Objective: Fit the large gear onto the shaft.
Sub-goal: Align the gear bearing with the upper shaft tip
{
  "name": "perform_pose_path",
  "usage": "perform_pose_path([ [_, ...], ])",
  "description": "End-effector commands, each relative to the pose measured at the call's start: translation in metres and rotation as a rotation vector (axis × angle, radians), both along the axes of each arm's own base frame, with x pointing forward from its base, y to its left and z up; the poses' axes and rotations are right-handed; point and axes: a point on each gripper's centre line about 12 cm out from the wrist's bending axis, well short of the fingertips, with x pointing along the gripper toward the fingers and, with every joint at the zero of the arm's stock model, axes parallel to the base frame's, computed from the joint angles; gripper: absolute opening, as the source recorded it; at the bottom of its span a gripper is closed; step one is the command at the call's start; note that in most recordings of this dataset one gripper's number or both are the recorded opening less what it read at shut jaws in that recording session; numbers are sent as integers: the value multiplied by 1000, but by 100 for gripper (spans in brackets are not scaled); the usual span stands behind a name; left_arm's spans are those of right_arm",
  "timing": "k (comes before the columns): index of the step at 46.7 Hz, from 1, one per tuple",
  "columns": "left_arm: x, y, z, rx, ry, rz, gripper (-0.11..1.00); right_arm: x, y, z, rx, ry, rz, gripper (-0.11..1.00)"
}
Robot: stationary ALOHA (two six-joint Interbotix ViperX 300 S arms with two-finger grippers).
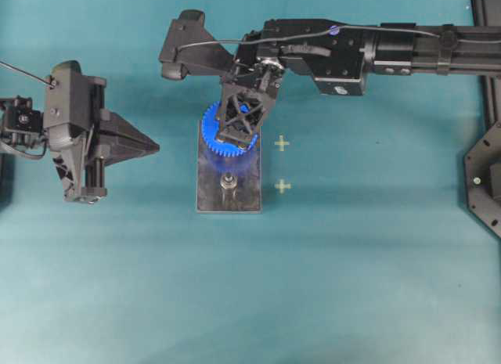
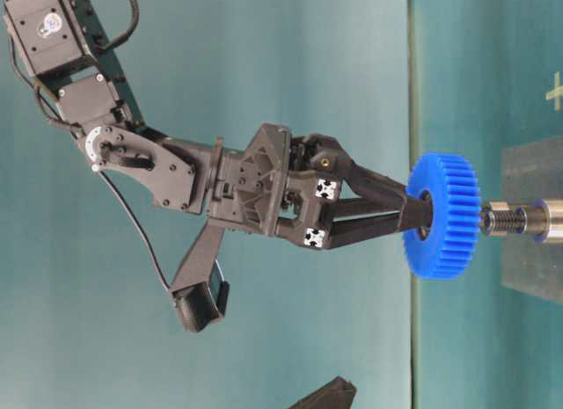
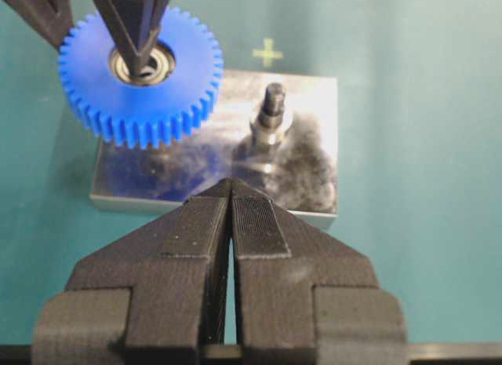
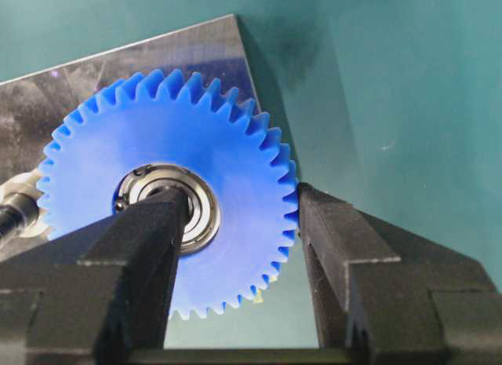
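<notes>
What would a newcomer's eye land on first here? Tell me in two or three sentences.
First, the bright blue plastic toothed gear, pinched by the right claw with one finger in its silver bearing hole and the other on its rim, above the far end of the grey steel plate. Next, the bare silver steel peg upright on that plate beside the gear. The left claw waits shut, away from the plate.

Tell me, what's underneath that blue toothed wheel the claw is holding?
Under the large gear, gripped by the right gripper, lies the grey plate. Another peg stands beside it, uncovered. The table-level view shows the shaft beneath the hub; from overhead it's hidden.
</notes>
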Motion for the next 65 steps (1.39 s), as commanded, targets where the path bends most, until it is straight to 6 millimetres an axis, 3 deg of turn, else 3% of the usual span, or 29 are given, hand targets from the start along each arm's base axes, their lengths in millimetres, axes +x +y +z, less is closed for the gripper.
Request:
perform_pose_path([
  [1, 1, 0, 7, 3, -29, -1, 0, 3, -2, 17, -12, -38, 4, 49],
  [40, 1, 0, 9, 7, -44, -3, 0, 8, -3, 22, -9, -53, -10, 50],
  [48, 2, 0, 10, 11, -49, -5, 0, 4, -3, 17, -1, -3, -5, 76],
  [65, 2, 0, 12, 9, -53, -4, 0, 1, 0, 19, 7, 16, -1, 72],
])
